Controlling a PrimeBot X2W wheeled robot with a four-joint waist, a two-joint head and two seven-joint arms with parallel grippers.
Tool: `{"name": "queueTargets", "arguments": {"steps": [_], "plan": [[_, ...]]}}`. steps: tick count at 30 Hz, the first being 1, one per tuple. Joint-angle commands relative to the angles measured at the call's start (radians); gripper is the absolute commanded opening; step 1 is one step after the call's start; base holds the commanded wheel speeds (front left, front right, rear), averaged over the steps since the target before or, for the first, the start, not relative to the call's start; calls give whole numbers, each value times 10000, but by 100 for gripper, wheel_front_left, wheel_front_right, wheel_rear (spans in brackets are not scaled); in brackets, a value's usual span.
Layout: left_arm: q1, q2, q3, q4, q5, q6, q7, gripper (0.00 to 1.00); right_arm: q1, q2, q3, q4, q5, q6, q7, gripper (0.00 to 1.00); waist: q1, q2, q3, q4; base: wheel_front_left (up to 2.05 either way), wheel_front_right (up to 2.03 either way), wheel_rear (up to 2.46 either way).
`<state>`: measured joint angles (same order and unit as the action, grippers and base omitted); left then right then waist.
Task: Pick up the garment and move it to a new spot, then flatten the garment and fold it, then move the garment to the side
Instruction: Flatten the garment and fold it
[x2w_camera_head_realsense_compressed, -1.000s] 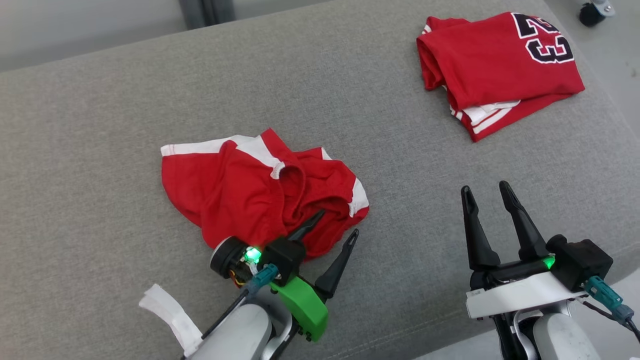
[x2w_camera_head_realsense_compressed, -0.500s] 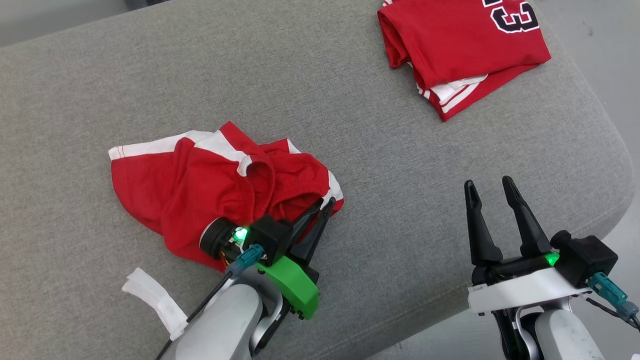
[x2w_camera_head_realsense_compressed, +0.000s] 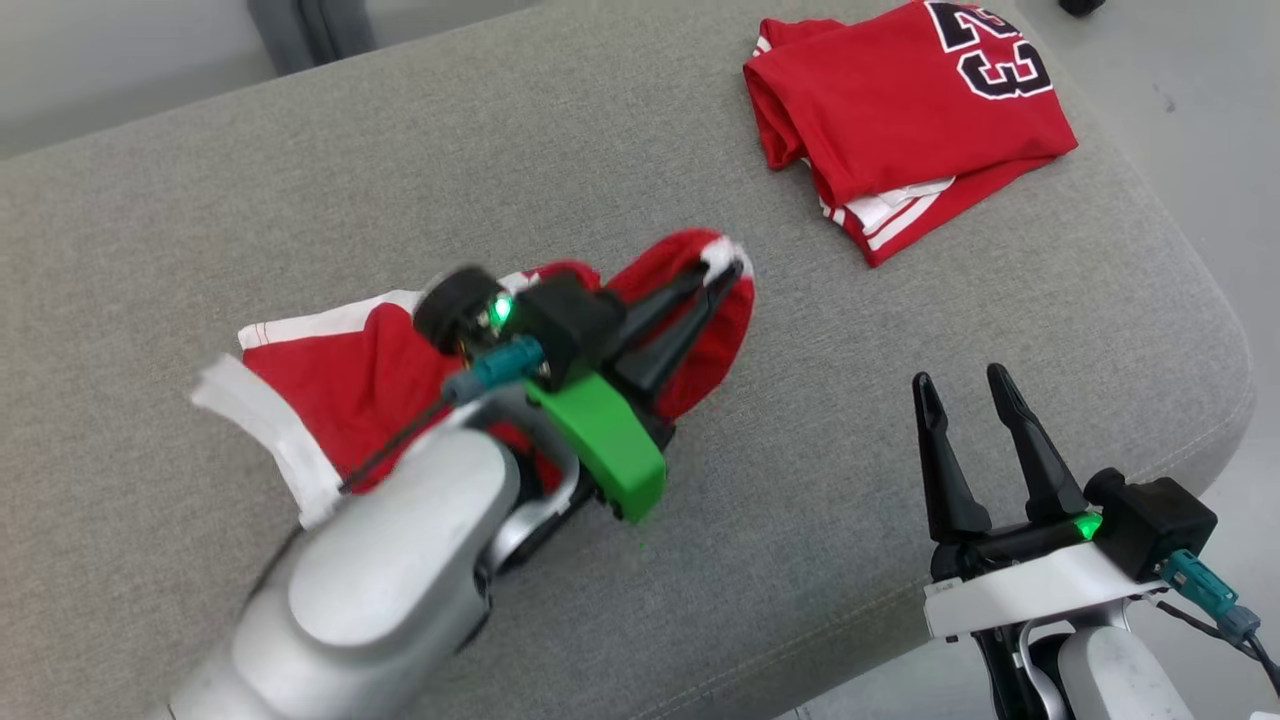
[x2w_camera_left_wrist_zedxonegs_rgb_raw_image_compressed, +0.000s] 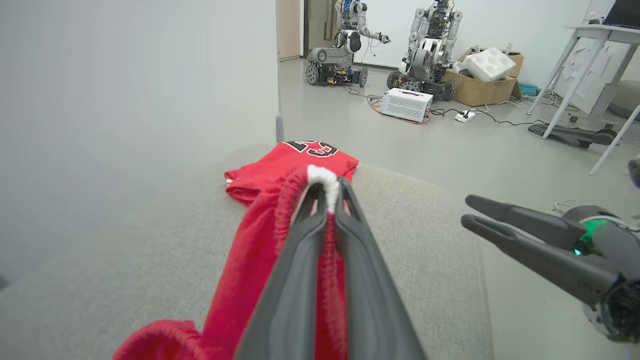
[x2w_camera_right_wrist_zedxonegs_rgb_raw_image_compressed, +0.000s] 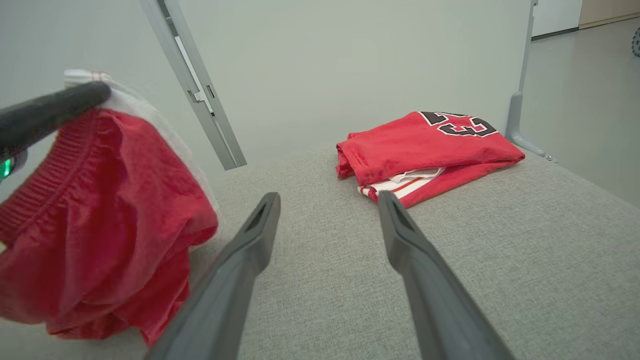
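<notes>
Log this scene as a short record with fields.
surface: grey cushion
left gripper: shut on the white-trimmed edge of the red shorts, holding that end raised
right gripper: open, empty, above the cushion's near edge
folded jersey: far right of the cushion, apart from both grippers
stage: shorts gripped; not yet flattened or folded

The folded red jersey (x2w_camera_head_realsense_compressed: 900, 120) bears a black number 23.
</notes>
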<state>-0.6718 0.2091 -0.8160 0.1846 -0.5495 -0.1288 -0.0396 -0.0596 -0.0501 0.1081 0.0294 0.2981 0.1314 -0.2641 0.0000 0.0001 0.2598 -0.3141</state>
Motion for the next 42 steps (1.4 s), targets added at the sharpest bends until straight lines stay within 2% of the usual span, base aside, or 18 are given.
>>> {"name": "queueTargets", "arguments": {"steps": [1,6,11,16,21,23,30,36,42], "plan": [[-633,211,-56,-320,-278,-24,260,0,147,-7,29,29,66,-16,0,100,0,-1,-275,-85,0,0,0],[-2387,817,-44,-1399,-1515,-25,1091,0,339,-5,29,82,-21,-15,0,100,0,-1,-724,-137,0,0,0],[-2654,1330,198,-1995,-2638,-26,1467,0,464,-3,-160,35,-184,-15,0,100,0,-1,-1024,110,0,0,0],[-806,2136,54,-2532,-3636,101,1721,0,537,-5,-299,-74,-381,-16,0,100,0,-1,-1014,650,0,0,0],[1885,2985,-329,-2630,-4106,382,1060,0,559,-8,-555,-150,-632,-16,0,100,0,-1,-755,1324,0,0,0],[2706,3144,-480,-2453,-4074,430,663,0,520,-6,-651,-131,-756,-16,0,100,0,-1,-662,1577,0,0,0],[4157,3028,-787,-1397,-3871,473,-566,0,379,-10,-773,-97,-1010,-16,0,100,0,-1,-559,2281,0,0,0],[4537,2794,-563,-563,-3677,625,-1602,0,473,-135,-632,372,-928,-16,0,100,0,-1,-638,2550,0,0,0],[4468,2616,-188,-233,-3751,540,-1990,0,789,-613,-499,1089,-498,-16,0,100,0,-1,-677,2786,0,0,0]]}}
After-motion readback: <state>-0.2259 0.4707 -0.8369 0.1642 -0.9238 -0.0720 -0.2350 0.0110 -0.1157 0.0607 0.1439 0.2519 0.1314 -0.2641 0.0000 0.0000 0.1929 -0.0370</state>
